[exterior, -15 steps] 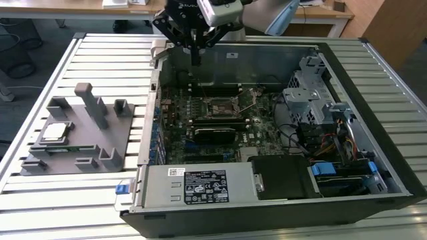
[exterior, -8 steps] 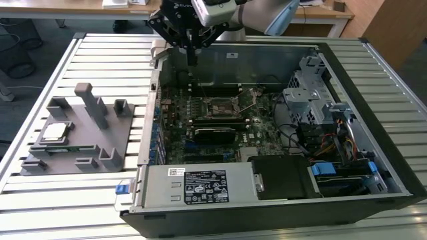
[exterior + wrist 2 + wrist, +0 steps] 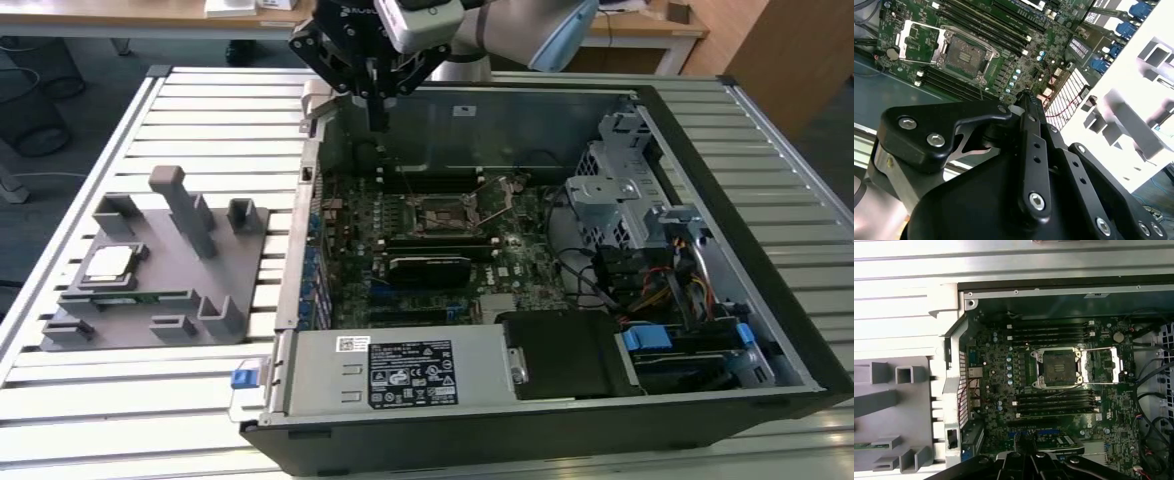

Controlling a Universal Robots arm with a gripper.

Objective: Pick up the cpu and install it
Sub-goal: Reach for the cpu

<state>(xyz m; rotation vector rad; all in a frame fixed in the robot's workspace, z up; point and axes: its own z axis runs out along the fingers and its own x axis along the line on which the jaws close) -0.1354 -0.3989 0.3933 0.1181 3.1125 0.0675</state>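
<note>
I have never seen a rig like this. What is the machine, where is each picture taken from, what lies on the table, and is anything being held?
The machine is a single robot arm. Its gripper hangs above an open computer case that lies on a slatted table.

The exterior view comes from a camera off the arm. Both wrist views come from cameras riding on the arm, looking past the gripper into the case.

Inside the case, the motherboard's socket is open and empty. On the exterior view's left, a grey holder carries the cpu, a small silver square, and a green memory stick.

The gripper is shut with nothing in it, so the cpu has not yet been picked up.
</note>
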